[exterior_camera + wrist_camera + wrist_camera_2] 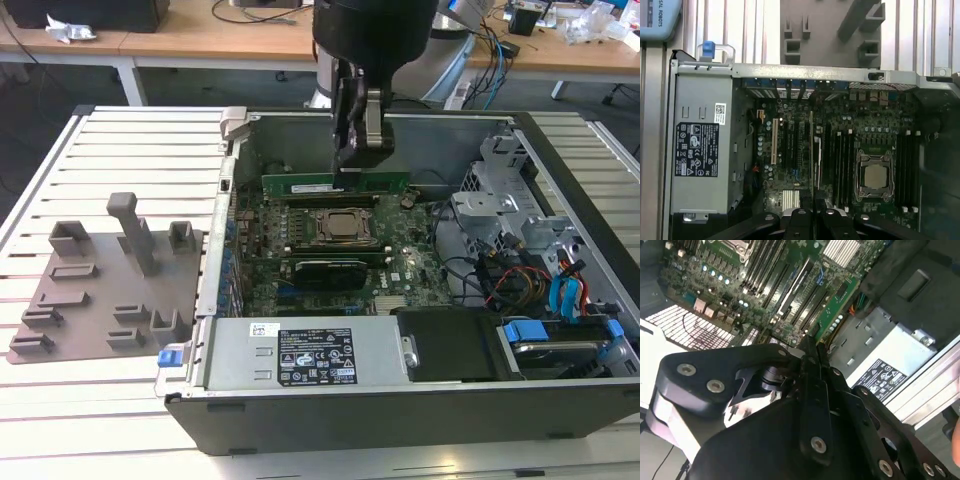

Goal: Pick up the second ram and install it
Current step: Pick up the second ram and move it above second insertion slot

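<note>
Gripper: my gripper hangs inside the open computer case. It is pinching the second ram by its upper long edge, near the stick's middle.
Second ram, attitude: it stands on its long edge and is level, with its green face and label towards the exterior view.
Second ram, position: it is over the motherboard, between the CPU socket and the case wall furthest from the power supply.
Seating: I cannot tell whether the lower edge is touching a slot.
First wrist view: the second ram shows edge-on as a thin line running out from my gripper. It lies alongside the long black memory slots next to the CPU socket.
Black heatsink: the black heatsink sits on the board on the power-supply side of the CPU socket, well apart from the second ram.
Grey tray: the grey tray lies flat on the slatted surface. It is just outside the case wall on the exterior view's left, and its raised blocks carry nothing.
Case: the computer case lies on its side on the surface with its cover off.
</note>
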`<control>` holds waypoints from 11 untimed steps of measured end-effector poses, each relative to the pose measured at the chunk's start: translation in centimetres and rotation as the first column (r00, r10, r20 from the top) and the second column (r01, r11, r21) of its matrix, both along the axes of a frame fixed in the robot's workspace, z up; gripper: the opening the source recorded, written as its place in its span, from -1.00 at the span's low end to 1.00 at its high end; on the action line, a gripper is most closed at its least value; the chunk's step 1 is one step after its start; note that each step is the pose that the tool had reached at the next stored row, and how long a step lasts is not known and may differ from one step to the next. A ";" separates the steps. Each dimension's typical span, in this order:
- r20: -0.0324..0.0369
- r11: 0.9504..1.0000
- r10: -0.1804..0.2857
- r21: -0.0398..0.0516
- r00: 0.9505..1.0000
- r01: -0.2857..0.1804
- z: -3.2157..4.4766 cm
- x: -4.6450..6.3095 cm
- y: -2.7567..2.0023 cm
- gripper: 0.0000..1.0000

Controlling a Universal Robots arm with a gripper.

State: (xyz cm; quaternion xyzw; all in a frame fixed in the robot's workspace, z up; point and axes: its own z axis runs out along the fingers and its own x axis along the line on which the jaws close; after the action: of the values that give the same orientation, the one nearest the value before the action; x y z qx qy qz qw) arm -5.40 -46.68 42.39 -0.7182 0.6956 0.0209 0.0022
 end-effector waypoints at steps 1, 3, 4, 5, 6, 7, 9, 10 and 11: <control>0.000 1.000 0.000 0.000 1.000 0.000 0.00 0.7 0.00 -0.73; 0.000 1.000 0.000 0.000 1.000 0.000 0.00 1.8 0.00 -0.73; 0.000 1.000 0.000 0.000 1.000 0.000 -0.01 2.3 0.00 -0.73; 0.000 1.000 0.000 0.000 1.000 0.000 -0.02 2.7 0.00 -0.73; 0.000 1.000 0.000 0.000 1.000 0.000 -0.02 2.8 0.00 -0.73; 0.000 1.000 0.000 0.000 1.000 0.000 -0.02 2.8 0.00 -0.73; 0.000 1.000 0.000 0.000 1.000 0.000 -0.02 2.8 0.00 -0.73; 0.000 1.000 0.000 0.000 1.000 0.000 -0.02 2.8 0.00 -0.73; 0.000 1.000 -0.001 0.000 1.000 0.001 -0.03 2.8 0.00 -0.73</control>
State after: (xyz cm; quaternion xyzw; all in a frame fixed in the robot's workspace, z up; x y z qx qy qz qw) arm -2.55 -46.68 42.36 -0.7180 0.6957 0.0209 0.0023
